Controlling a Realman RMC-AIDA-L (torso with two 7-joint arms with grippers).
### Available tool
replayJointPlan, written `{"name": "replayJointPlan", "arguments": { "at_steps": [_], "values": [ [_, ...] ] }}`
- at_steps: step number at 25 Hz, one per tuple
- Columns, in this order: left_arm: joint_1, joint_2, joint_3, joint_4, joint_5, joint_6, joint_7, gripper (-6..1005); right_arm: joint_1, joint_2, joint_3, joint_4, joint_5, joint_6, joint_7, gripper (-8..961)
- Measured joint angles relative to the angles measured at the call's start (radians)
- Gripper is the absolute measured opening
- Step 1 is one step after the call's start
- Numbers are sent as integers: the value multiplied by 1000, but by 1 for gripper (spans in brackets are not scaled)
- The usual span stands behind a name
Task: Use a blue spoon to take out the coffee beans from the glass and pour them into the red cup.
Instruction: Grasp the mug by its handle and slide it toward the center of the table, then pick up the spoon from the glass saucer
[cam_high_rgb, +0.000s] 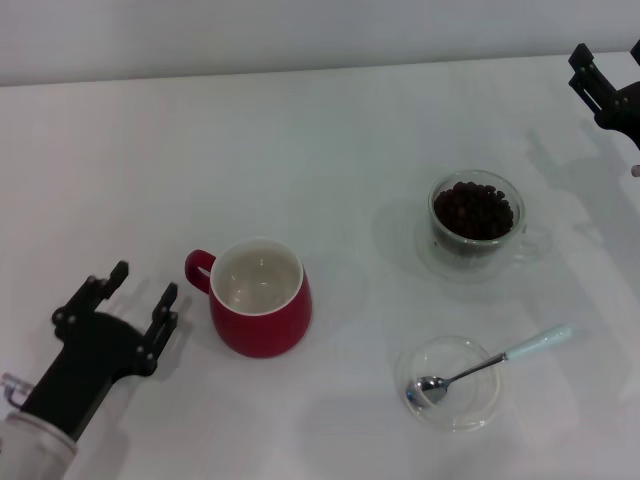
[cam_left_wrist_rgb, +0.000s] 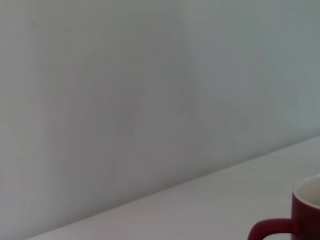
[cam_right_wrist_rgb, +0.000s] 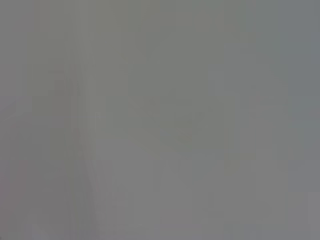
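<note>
Jaws released, the left gripper (cam_high_rgb: 135, 290) moves beside the red cup (cam_high_rgb: 262, 298); the right gripper (cam_high_rgb: 600, 85), jaw state unclear, hangs beyond the glass (cam_high_rgb: 477, 215) of coffee beans (cam_high_rgb: 473, 210). Nothing is grasped yet; the blue spoon (cam_high_rgb: 490, 365), in a dish (cam_high_rgb: 452, 383) nearer than the glass, likely needs picking up first.

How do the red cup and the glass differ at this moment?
The red cup is opaque red ceramic with a white inside; the glass is clear. The red cup looks empty, while the glass holds the coffee beans. The red cup stands near the left gripper; the glass stands further right. Both are upright on the table.
</note>
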Motion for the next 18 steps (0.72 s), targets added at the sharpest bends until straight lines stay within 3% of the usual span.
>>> {"name": "replayJointPlan", "arguments": {
  "at_steps": [12,15,18],
  "values": [
    [133,3,-6,-23,-8,212,-20,576,-3,-3,0,7,0,-18,54,869],
    [156,3,-11,-70,-50,345,-87,577,-30,-10,5,10,0,-23,84,868],
    [158,3,-11,-98,-129,378,-202,577,-54,-22,4,10,0,-32,126,868]
  ]
}}
